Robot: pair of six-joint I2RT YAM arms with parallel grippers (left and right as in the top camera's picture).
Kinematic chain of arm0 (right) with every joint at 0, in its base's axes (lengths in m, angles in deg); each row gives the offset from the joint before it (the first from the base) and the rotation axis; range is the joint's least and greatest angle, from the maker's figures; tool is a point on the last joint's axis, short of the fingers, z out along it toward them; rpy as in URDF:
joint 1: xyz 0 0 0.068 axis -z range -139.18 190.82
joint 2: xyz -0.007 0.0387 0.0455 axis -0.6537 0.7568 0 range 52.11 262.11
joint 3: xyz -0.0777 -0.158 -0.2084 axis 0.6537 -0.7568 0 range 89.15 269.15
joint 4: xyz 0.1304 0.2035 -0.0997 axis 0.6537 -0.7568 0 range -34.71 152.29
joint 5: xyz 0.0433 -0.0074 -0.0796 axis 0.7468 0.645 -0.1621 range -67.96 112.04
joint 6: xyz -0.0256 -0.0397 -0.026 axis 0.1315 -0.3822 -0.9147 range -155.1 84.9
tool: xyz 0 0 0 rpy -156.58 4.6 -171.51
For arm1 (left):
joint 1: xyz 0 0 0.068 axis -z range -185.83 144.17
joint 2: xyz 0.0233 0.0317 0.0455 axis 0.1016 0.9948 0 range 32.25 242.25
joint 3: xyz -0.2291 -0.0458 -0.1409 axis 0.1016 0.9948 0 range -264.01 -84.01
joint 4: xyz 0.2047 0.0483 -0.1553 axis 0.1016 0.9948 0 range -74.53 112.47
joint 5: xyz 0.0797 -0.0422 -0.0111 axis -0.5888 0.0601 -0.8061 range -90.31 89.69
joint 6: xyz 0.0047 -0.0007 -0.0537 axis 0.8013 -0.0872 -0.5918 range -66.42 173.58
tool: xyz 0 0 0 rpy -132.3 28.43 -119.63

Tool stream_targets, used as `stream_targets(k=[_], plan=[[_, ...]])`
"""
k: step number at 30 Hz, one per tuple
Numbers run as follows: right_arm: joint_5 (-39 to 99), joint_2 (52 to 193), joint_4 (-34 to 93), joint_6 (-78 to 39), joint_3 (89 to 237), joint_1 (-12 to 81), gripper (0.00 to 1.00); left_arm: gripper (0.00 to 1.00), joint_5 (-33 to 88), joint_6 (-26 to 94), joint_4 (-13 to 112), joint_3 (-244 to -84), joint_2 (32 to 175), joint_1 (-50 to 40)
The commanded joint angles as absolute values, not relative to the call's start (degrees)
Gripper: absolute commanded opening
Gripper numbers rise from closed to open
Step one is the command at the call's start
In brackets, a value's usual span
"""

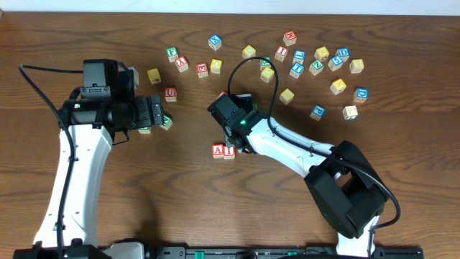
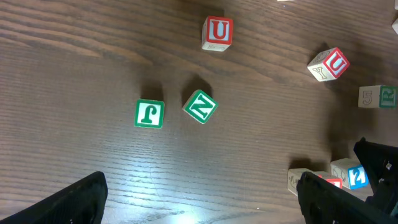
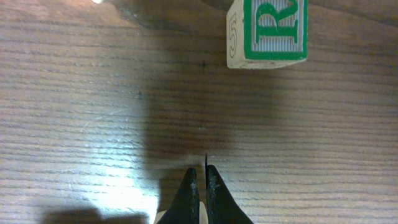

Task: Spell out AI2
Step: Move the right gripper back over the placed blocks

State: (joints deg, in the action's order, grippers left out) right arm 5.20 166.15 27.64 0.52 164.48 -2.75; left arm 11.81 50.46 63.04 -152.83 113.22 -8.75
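One dark brown wood-grain bench fills every view. On it the left arm, white with a black wrist, rises along the left side of the overhead frame. The right arm runs from the lower right up to the centre. The left jaws are spread wide and hold nothing, their dark fingers sitting in the two bottom corners of the left wrist view. The right jaws are pressed together at the bottom centre of the right wrist view, with nothing between them. A loose scatter of small painted wooden letter cubes lies across the upper right of the overhead frame. Below the centre, a red-lettered A cube and a cube that reads as an I sit touching side by side, just beside the right arm's wrist. I cannot tell which cube carries the 2. In the left wrist view, a green J cube and a tilted green N cube lie near each other at centre left, with a red U cube above them. A green-framed R cube sits at the upper right of the right wrist view, apart from the fingertips.
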Motion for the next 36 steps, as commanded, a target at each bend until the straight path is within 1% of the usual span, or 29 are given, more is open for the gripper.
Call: stream_targets(k=[1, 9, 26, 36], plan=[[5.26, 166.39, 26.87, 2.22, 165.07, -3.52, 0.01, 0.96, 12.16, 50.99, 63.18, -152.52, 113.64, -8.92], [7.53, 166.39, 25.45, 2.22, 165.07, -3.54, 0.01, 0.96, 12.16, 50.99, 63.18, -152.52, 113.66, -8.92], [7.62, 166.39, 23.53, 3.69, 165.07, -5.01, 0.01, 0.96, 12.16, 50.99, 63.18, -152.52, 113.64, -8.92], [3.95, 166.39, 23.72, 3.88, 165.07, -4.81, 0.01, 0.96, 12.16, 50.99, 63.15, -152.52, 113.64, -8.92]])
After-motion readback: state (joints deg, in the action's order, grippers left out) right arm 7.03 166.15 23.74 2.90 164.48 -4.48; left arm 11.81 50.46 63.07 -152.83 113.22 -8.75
